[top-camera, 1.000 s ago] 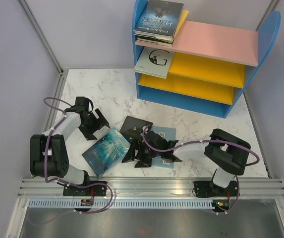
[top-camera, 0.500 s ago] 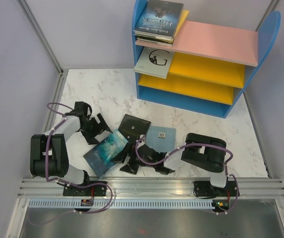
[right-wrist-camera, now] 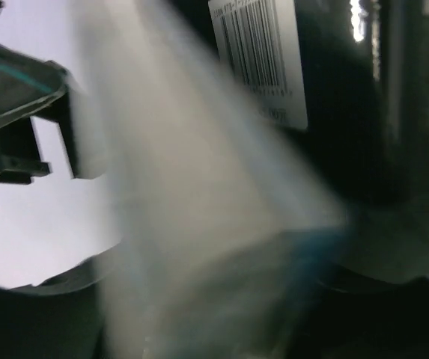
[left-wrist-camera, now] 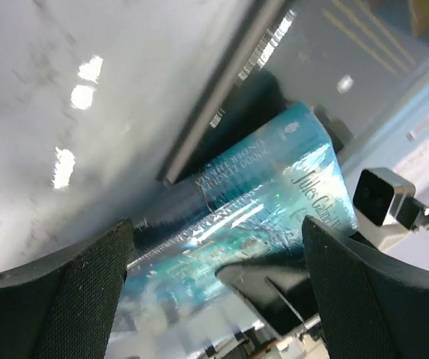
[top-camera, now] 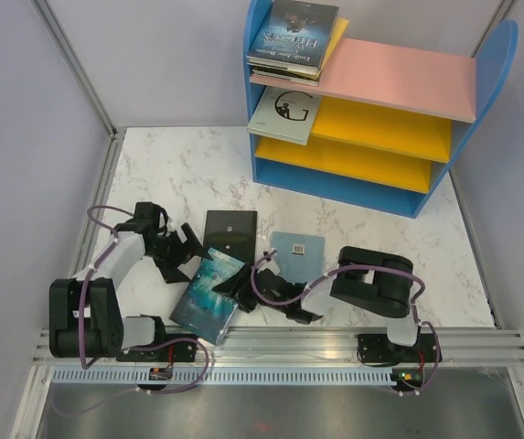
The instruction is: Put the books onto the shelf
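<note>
The left pincer (top-camera: 188, 249) stands released just left of the teal book (top-camera: 208, 294) on the near worktop (top-camera: 170, 174); the right pincer (top-camera: 236, 291) meets that book's right edge, whether clenched I cannot tell; stacked books (top-camera: 294, 37) top the far shelf (top-camera: 444, 137).

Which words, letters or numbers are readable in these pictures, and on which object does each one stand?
"G": a large letter on the pale book on the shelf's upper yellow board.
"Jules Ga": cover of the teal book, the rest cut off.
Title of the dark top book: too small to read.
Digits on the barcode label: blurred.
</note>
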Controlling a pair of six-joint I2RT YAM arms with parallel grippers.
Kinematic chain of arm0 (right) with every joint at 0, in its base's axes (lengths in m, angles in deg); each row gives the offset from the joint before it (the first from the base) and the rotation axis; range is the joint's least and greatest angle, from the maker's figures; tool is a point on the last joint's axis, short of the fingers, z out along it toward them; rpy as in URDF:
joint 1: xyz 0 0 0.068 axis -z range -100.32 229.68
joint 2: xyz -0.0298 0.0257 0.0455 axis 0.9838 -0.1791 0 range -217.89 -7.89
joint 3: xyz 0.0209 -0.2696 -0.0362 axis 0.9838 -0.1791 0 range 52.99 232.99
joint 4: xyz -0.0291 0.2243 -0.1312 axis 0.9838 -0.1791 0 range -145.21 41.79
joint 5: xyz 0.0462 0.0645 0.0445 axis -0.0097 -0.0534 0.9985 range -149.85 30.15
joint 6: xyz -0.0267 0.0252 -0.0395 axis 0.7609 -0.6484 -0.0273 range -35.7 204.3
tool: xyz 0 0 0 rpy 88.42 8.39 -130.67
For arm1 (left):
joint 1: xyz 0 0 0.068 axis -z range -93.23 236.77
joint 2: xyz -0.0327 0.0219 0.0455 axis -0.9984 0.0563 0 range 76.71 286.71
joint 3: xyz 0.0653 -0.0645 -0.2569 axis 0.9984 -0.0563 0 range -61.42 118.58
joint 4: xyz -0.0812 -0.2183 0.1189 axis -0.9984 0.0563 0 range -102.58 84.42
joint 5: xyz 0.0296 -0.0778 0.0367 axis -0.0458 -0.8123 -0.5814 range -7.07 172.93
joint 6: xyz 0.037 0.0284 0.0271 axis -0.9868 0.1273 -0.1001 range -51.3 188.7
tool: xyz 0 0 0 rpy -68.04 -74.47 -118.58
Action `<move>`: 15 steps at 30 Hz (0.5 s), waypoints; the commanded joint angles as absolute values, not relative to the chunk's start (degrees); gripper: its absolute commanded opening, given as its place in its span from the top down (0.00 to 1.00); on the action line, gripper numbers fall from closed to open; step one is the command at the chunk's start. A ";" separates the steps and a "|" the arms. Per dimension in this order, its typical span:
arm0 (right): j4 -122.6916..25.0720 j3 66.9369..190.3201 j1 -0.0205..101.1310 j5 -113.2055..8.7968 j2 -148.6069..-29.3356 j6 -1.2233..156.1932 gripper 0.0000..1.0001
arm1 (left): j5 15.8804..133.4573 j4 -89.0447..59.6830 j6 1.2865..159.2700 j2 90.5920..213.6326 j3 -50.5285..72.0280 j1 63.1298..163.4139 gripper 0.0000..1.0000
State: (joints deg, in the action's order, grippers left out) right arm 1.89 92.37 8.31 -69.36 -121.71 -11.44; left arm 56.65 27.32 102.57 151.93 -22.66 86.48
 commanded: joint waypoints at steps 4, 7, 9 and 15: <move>-16.97 91.75 8.67 -71.71 -106.46 -2.81 1.00 | 49.79 35.49 102.81 145.44 -14.94 86.95 0.06; -25.93 91.49 8.49 -74.85 -95.92 0.88 1.00 | 53.21 39.17 99.82 143.95 -6.77 86.95 0.08; -32.01 92.19 8.58 -77.76 -90.01 3.51 1.00 | 55.85 39.80 99.64 143.33 -2.56 86.95 0.08; -47.41 91.84 12.17 -81.83 -69.08 8.08 1.00 | 54.19 35.95 103.40 142.37 -3.39 86.95 0.07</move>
